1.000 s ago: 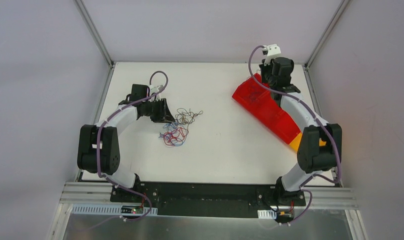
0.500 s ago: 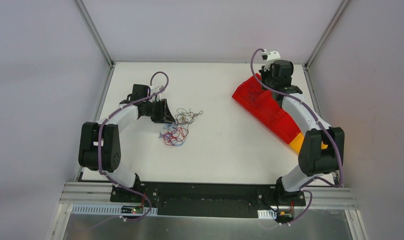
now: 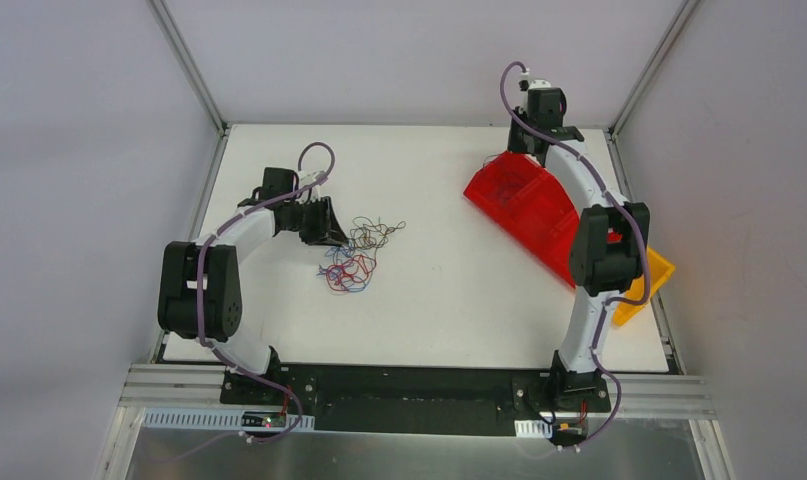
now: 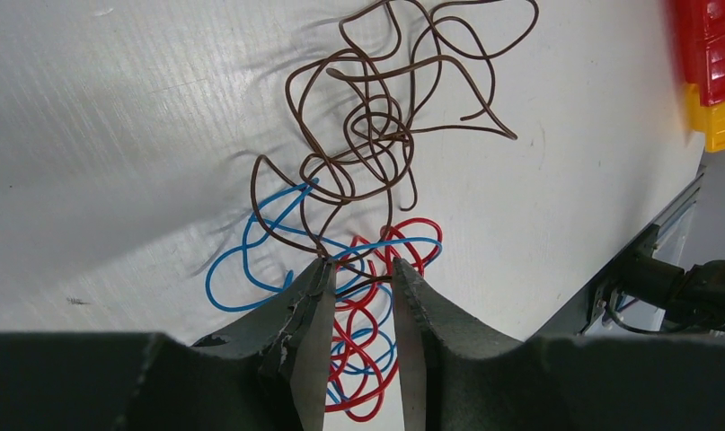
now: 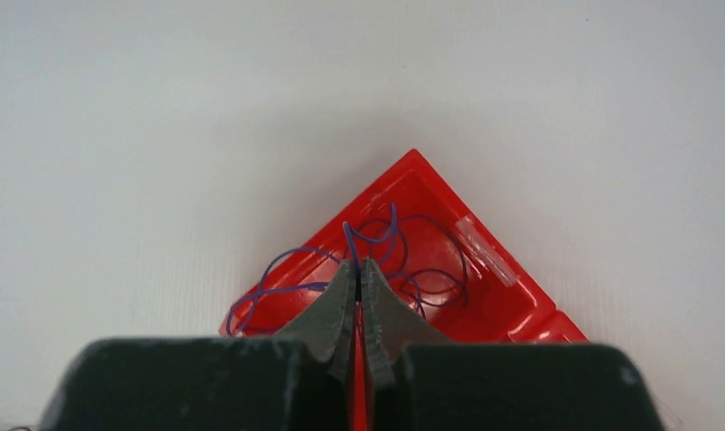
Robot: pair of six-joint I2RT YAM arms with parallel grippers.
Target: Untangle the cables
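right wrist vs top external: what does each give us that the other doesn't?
Right wrist only: a clear view of a thin purple wire looping over the red bin, with the right fingers shut on it. From above, only a faint bit of that wire shows at the bin's edge.
Top external only: the red, blue and brown tangle on the table's left half, the left fingers at its edge, and a yellow bin beside the right arm.
Both: the red bin and the white table.
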